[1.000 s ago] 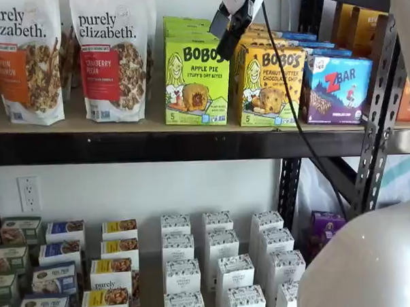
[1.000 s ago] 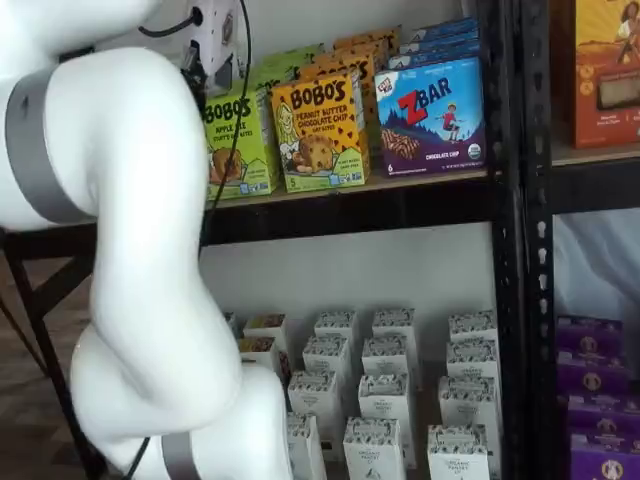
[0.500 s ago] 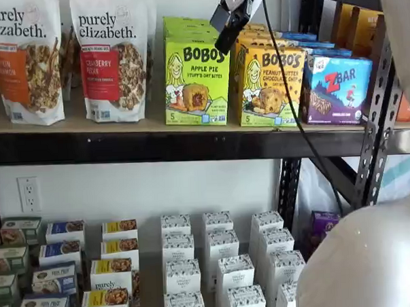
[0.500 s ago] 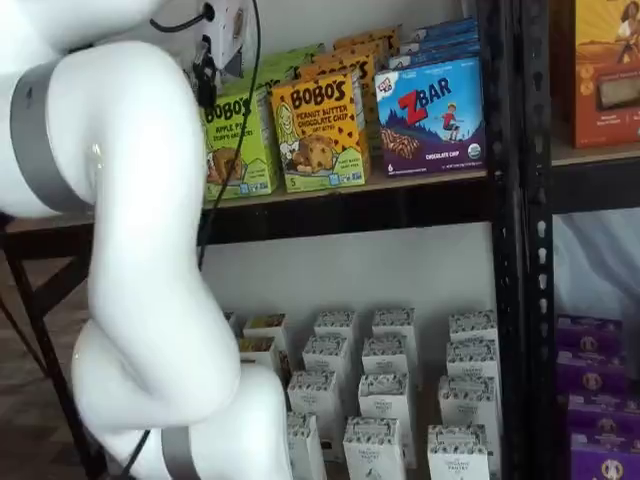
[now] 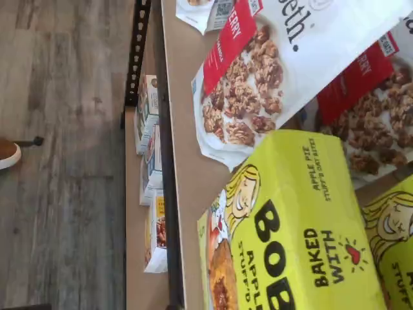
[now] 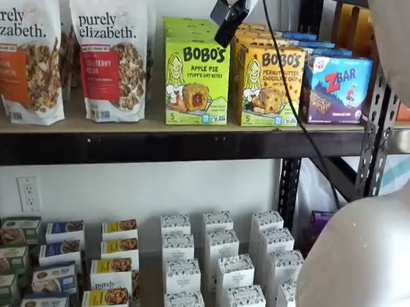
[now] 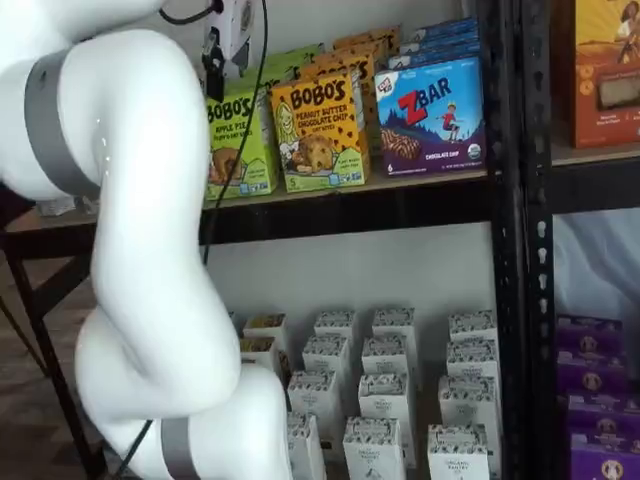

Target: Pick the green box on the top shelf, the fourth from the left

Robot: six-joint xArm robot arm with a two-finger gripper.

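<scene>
Black-fingered gripper (image 6: 228, 20) hovers spread wide and empty. Lime-green upright Bobo's Apple Pie carton (image 6: 196, 79) stands just below it, untouched on tan wooden top shelf (image 6: 122, 123). Remaining: descend, clamp, withdraw.

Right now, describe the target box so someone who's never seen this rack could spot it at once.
Start at the top shelf, the tan board with the black front beam. Past the purely elizabeth granola bags, find the green box, an upright lime-green carton reading BOBO'S Apple Pie Stuff'd Oat Bites. Its neighbour, the orange-yellow Bobo's box, shows the same drawn girl, so go by colour and the Apple Pie wording.
</scene>
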